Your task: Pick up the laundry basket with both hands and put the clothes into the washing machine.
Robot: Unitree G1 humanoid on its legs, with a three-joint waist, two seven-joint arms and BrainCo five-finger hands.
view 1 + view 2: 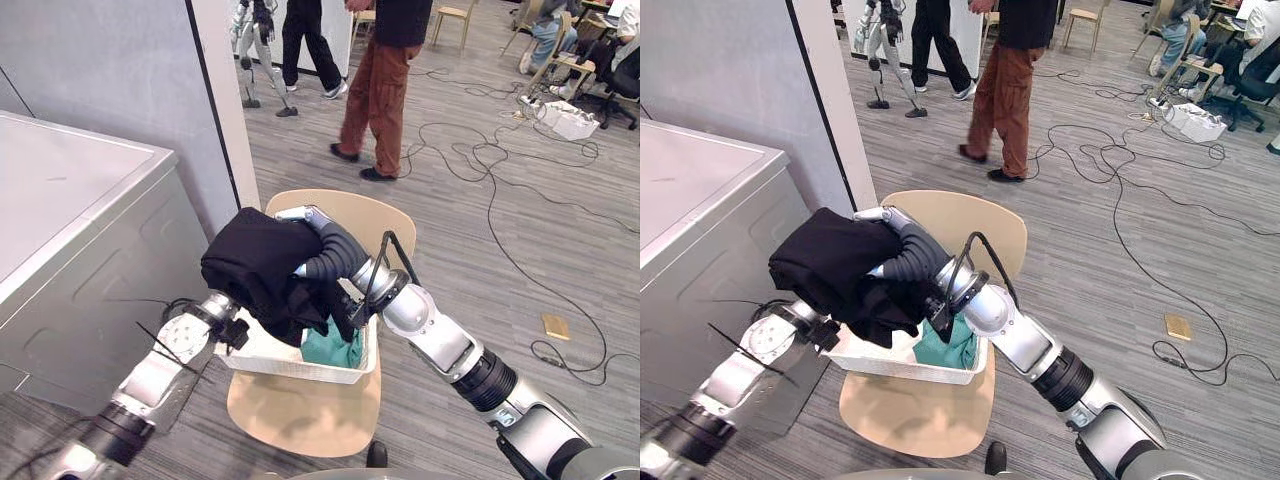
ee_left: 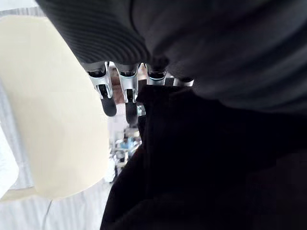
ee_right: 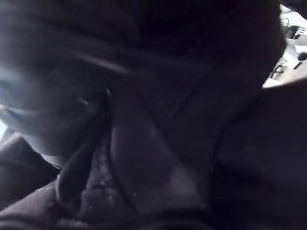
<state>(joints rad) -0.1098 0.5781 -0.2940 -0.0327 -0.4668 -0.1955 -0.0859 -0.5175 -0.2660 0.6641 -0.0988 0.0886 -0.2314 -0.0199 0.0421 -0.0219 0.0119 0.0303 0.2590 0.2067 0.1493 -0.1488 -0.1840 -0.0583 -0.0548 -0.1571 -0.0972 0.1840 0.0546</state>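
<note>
A white laundry basket [image 1: 290, 362] rests on a beige chair [image 1: 305, 410]. A teal garment [image 1: 335, 348] lies inside it. My right arm reaches across the basket, and my right hand [image 1: 305, 215] holds a black garment [image 1: 255, 260] bunched up above the basket's left half, with cloth hanging down into it. The right wrist view shows this dark cloth [image 3: 158, 120] pressed up close. My left hand [image 1: 228, 328] sits at the basket's left rim under the black garment, and its fingers [image 2: 108, 98] are spread wide and closing on the cloth. The grey washing machine [image 1: 80, 200] stands to the left.
A grey partition wall [image 1: 130, 70] rises behind the machine. A person in brown trousers [image 1: 380, 90] stands beyond the chair, with another person [image 1: 305, 40] and another robot [image 1: 255, 50] farther back. Cables [image 1: 490, 160] trail over the wood floor on the right.
</note>
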